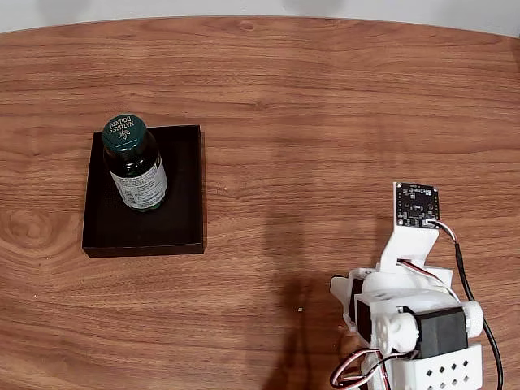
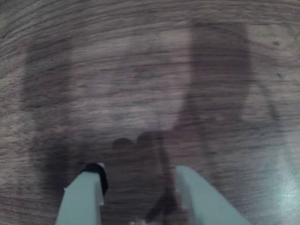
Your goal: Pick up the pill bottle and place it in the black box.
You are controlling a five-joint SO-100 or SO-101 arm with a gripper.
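The pill bottle, dark green with a green cap and a white label, stands upright inside the black box at the left of the fixed view, toward the box's upper left part. My arm sits folded at the lower right of that view, far from the box. In the wrist view my gripper hangs close over bare wood. Its two pale fingers stand apart with nothing between them.
The wooden table stretches wide between the arm and the box. A small circuit board on a white bracket sticks up from the arm, with a black cable running down its right side.
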